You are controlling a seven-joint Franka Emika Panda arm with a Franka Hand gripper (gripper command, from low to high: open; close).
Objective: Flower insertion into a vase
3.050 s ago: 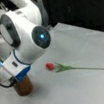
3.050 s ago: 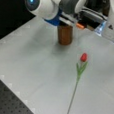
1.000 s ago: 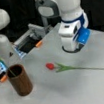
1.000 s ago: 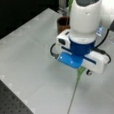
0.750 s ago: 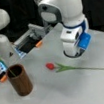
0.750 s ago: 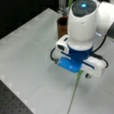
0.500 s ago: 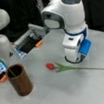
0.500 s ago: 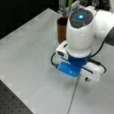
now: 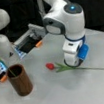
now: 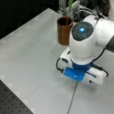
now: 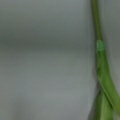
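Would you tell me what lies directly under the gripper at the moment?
The flower lies flat on the table, its stem under the gripper. The red bud points toward the vase. The arm hides the fingertips, so contact with the stem cannot be seen.

one flower lies on one grey table, with a red head and a single long green stem. one brown vase stands at the left in a front view, holding what may be one thin green stalk. one white arm ends in one gripper low over the stem.
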